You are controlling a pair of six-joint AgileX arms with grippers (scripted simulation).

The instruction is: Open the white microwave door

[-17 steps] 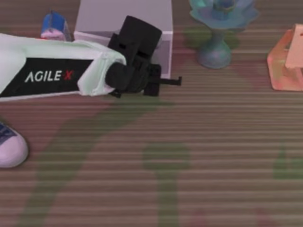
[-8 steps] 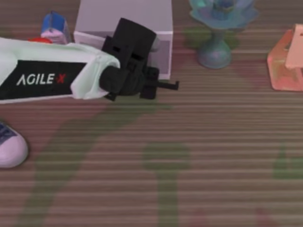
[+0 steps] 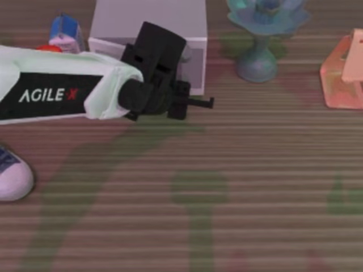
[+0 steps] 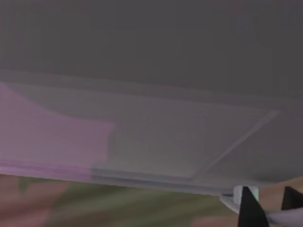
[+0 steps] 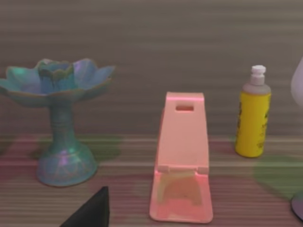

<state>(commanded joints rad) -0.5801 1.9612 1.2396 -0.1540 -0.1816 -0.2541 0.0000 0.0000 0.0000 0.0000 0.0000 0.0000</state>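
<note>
My left gripper [image 3: 195, 102] sits at the white microwave door [image 3: 190, 63]'s near right corner—microwave far left on the table—jaw state I cannot tell; right arm is out of the top view.

Count of things on the table

One microwave [image 3: 148, 22] at the far edge; one blue-and-white carton [image 3: 66, 31] left of it; one lotus-shaped stand [image 3: 262, 34]; one pink phone holder [image 3: 343, 73] at the right edge; one yellow bottle [image 5: 253, 118]; one shoe [image 3: 12, 175] at the left edge; one arm [image 3: 57, 85] in view.
</note>
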